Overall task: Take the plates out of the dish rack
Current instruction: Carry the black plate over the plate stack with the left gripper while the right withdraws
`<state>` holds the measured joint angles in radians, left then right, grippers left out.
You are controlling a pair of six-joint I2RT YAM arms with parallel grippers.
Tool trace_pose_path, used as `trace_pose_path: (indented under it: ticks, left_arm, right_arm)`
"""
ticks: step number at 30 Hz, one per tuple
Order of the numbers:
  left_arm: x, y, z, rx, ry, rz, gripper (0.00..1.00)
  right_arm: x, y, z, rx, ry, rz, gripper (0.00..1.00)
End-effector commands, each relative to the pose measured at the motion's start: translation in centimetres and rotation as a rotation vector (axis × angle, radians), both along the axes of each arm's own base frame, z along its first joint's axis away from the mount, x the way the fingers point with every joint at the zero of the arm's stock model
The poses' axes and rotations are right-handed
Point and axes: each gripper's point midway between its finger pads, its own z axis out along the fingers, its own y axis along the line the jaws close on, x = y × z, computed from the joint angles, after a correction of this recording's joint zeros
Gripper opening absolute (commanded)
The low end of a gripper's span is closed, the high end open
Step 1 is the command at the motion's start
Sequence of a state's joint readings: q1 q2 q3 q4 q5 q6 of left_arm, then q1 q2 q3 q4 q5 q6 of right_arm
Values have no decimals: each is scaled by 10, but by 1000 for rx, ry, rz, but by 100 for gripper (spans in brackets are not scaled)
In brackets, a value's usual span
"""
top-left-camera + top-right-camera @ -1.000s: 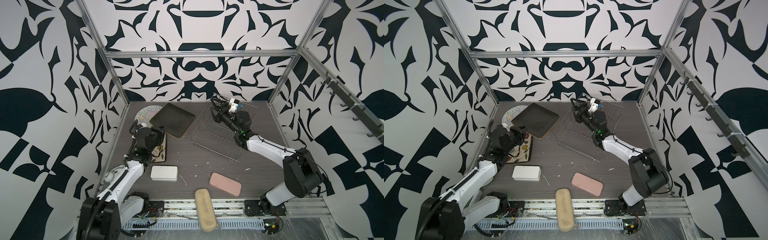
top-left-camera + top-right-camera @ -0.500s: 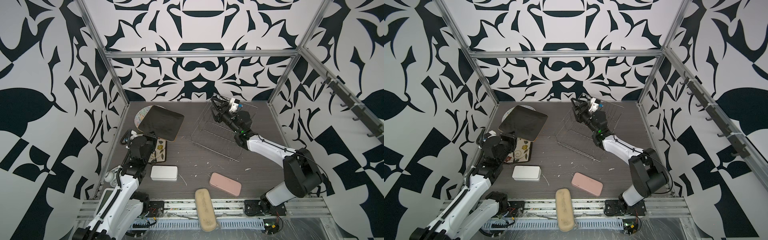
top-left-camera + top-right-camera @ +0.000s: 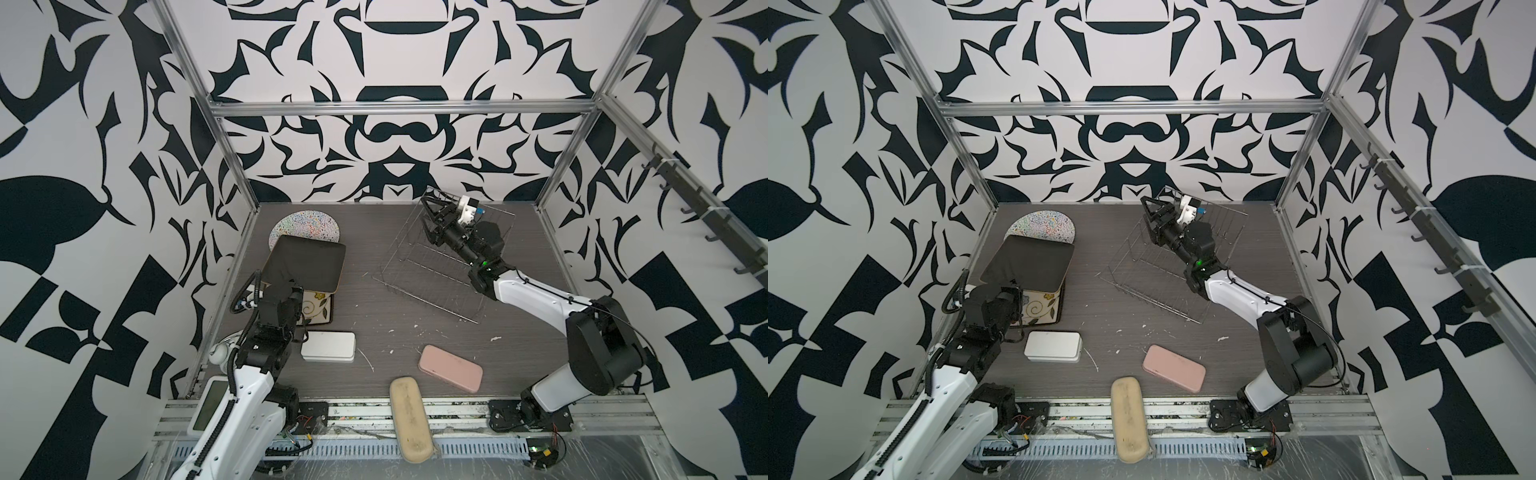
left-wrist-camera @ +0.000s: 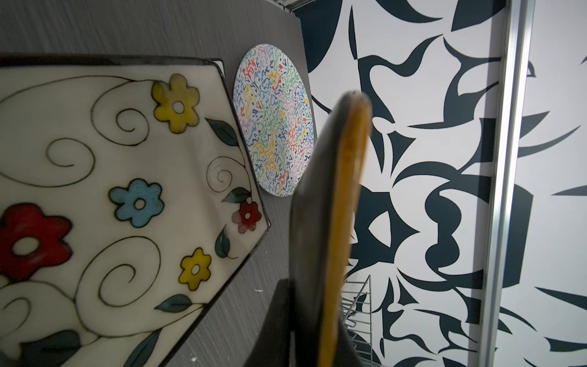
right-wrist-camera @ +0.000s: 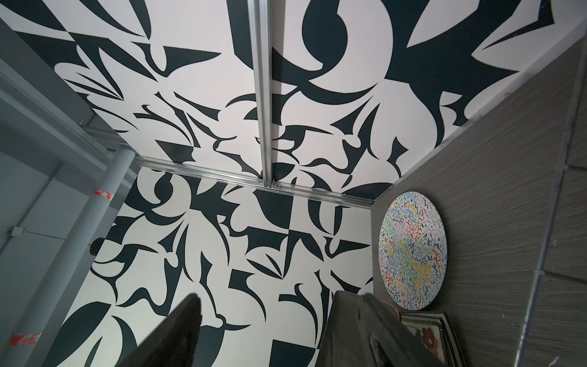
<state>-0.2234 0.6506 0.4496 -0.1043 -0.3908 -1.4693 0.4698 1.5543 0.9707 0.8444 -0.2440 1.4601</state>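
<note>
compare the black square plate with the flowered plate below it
The black plate is plain dark; the flowered plate is cream with coloured flowers. The black plate is held tilted in the left gripper; the flowered plate lies flat, face up. Both are squarish.

We see a dark grey table [image 3: 395, 324] [image 3: 1100, 307] with little white specks [image 3: 495, 338] on it. At the upper left of the table a round plate [image 3: 305, 226] [image 3: 1040, 226] with colourful squiggles lies flat. Below it, by the left edge, a cream plate with flowers [image 3: 318, 309] [image 3: 1040, 309] lies face up. Just below that is a white tin [image 3: 328, 347] [image 3: 1052, 347]. A pink case [image 3: 451, 368] [image 3: 1173, 368] lies lower in the middle. A beige case [image 3: 409, 417] [image 3: 1129, 417] hangs over the front edge. At the upper right stands a wire rack [image 3: 432, 274] [image 3: 1150, 274]; it looks tipped.
</note>
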Motion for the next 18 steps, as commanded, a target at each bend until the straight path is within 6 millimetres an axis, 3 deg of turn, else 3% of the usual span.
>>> trace_pose_path:
  ticks: [1,18]
  left_arm:
    - [1,12,40,-69,-154,86,0]
    - [-9,27,16,-43,-81,168,0]
  right_arm:
    - [-6,-2,25,19,-92,8,81]
    - [-5,4,19,-2,-64,35,81]
